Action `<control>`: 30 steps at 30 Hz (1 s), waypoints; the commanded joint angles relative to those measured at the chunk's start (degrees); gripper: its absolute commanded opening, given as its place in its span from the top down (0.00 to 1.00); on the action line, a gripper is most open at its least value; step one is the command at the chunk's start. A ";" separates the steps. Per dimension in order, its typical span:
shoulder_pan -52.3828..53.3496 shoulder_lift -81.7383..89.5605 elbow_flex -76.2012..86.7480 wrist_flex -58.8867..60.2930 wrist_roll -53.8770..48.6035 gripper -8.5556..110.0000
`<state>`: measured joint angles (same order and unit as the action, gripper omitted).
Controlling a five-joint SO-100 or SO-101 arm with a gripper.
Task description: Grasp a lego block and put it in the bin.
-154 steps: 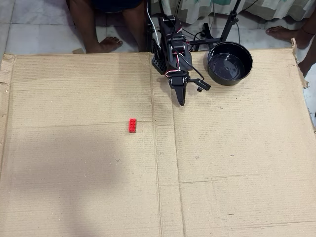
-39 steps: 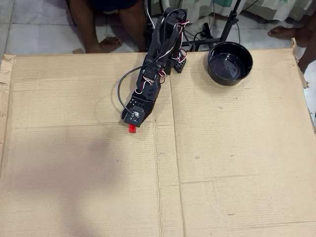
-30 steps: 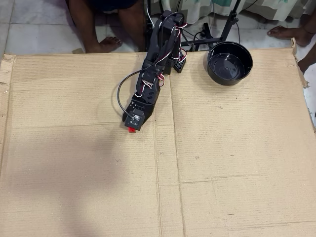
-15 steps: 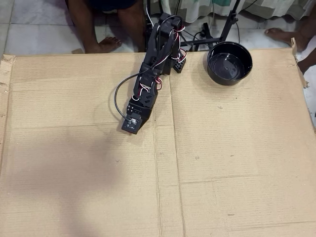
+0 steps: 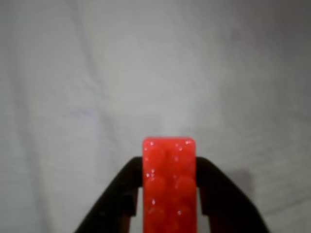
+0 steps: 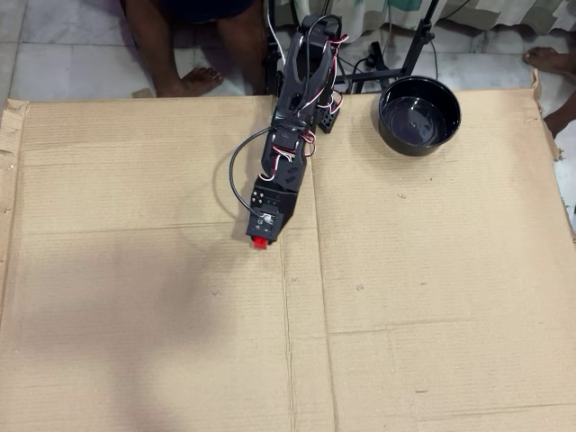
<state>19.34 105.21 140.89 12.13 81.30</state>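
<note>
My gripper is shut on the red lego block. The block stands upright between the two black fingers, studs facing the wrist camera. In the overhead view the arm reaches from the back edge toward the middle left of the cardboard, with the gripper at its tip and the block showing as a small red spot. The black bowl stands at the back right, well away from the gripper, and looks empty.
A large cardboard sheet covers the table top. A person's bare legs and feet are beyond the back edge, another foot at the top right. A stand's legs and cables lie behind the bowl.
</note>
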 commanded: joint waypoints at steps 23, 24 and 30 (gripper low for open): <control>-33.31 52.56 7.82 34.19 17.31 0.93; -34.63 55.11 9.58 34.19 17.31 0.93; -43.59 70.22 17.84 34.10 17.31 0.93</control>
<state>-21.80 170.77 157.68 46.14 98.00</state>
